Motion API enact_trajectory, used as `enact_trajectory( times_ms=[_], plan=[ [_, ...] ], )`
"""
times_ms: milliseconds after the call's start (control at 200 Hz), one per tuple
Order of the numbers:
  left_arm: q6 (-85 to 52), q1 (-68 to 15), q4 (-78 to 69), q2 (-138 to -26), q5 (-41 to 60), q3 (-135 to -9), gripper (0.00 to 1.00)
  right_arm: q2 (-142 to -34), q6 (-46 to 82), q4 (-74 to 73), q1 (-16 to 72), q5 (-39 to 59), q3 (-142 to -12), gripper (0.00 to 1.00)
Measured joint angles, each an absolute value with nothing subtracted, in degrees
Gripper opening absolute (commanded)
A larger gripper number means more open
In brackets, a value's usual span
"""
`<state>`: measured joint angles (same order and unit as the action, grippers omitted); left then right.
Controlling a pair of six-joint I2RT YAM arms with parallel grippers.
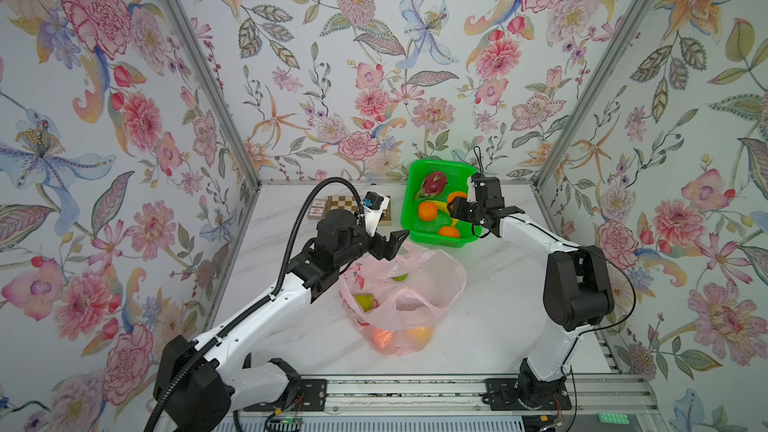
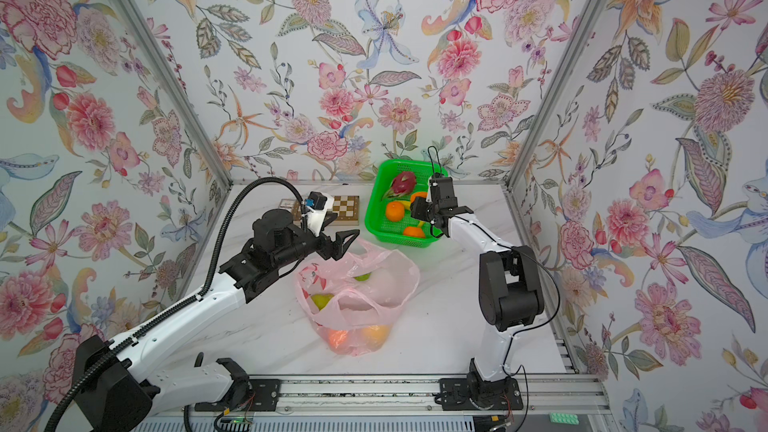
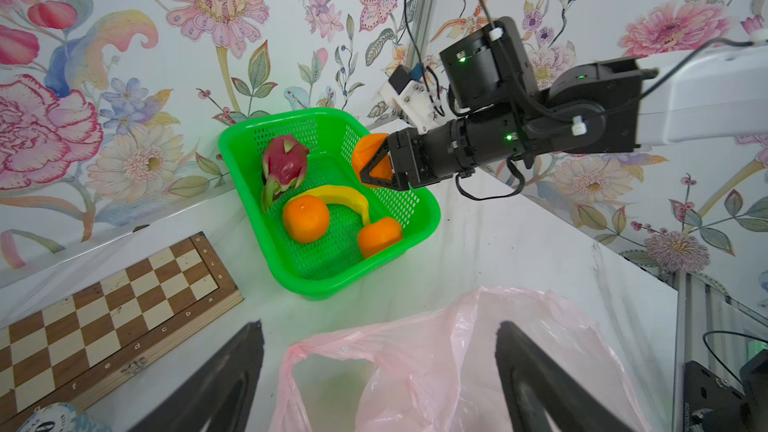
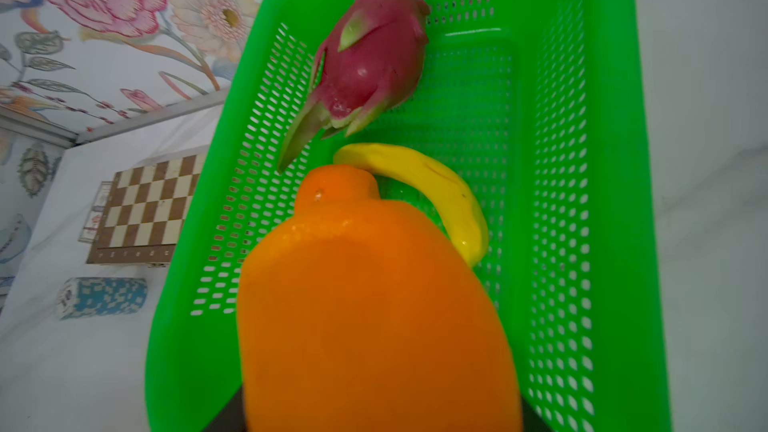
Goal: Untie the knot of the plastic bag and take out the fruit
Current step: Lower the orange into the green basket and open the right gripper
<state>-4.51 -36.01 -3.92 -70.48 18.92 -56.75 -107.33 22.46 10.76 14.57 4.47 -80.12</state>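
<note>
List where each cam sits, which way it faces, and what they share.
Top views: high above the arm bases, looking down at bag, basket; left arm, right arm show.
Left wrist: over bag, facing basket; open left claw tips, right claw holding an orange.
Right wrist: above basket, looking in; orange hides most of its claw.
Shared by all: basket, dragon fruit.

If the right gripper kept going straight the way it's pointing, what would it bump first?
Probably the banana, lying in the green basket just beyond the orange that the right gripper holds. The dragon fruit sits close by, so depth leaves some doubt.
</note>
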Motion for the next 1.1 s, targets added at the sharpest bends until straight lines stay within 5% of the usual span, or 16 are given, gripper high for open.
enact_trajectory(
  times_ms=[530,861,1101],
  plan=[
    [-4.10,-36.01,-2.55,-70.54,23.81,-57.25,0.90,-121.91,19.03,29.26,16.05,-8.36,-95.68,0.54],
    [-4.12,-36.01,-2.09,-70.54,23.57,-57.25,0.90,-124.84,19.22,32.99,16.36,-7.99,-99.63,0.80],
    [-4.56,-36.01,-0.40,-70.15,21.32,-57.25,0.86,-122.17,19.09,34.57,16.97,-8.03,-99.66,0.82]
  ],
)
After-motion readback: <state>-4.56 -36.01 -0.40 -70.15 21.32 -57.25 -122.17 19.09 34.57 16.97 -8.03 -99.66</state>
